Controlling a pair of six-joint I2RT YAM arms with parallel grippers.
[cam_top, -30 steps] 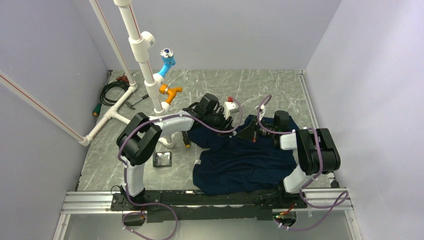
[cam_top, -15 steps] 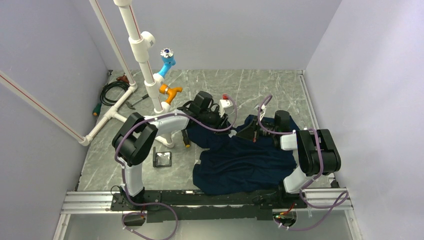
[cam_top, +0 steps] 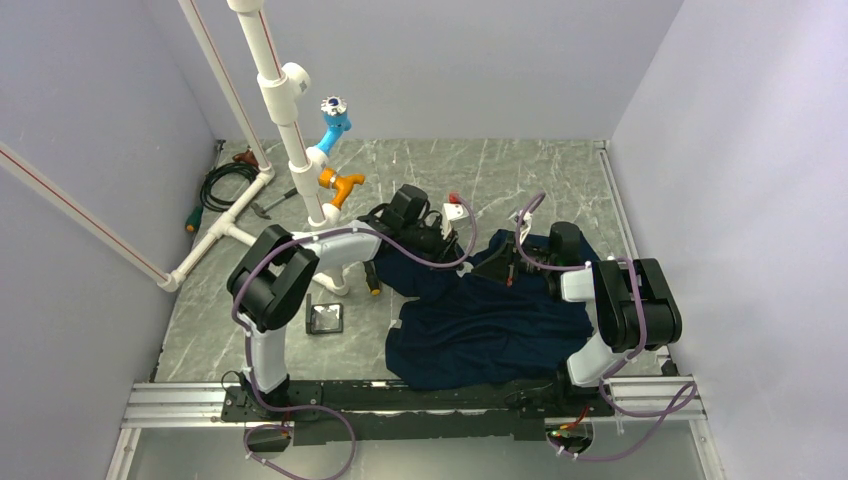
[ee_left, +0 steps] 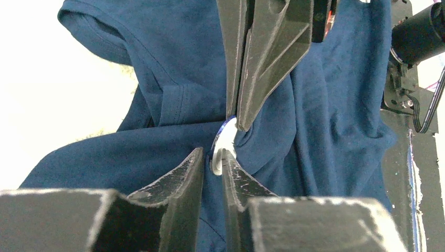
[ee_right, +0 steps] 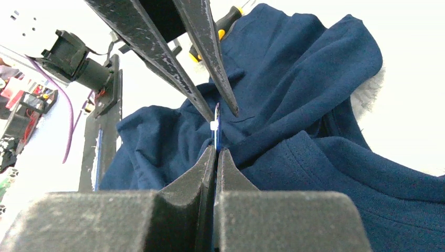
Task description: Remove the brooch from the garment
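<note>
Navy garment (cam_top: 480,320) | brooch (ee_left: 225,144) between left gripper's tips | right gripper (ee_right: 215,152) pinching brooch

Dark navy garment (ee_left: 157,68) fills the space around the black left gripper (ee_left: 212,163). Between its tips sits the pale blue-white brooch (ee_left: 225,142). The right gripper (ee_right: 215,152) is black too; the table (cam_top: 520,170) beyond is grey marbled.

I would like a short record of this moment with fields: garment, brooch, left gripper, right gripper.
garment: navy T-shirt, crumpled on the table, bunched up around the brooch
brooch: pale round disc, seen edge-on, both grippers on it
left gripper: nearly closed on the brooch's edge
right gripper: closed on the brooch
</note>
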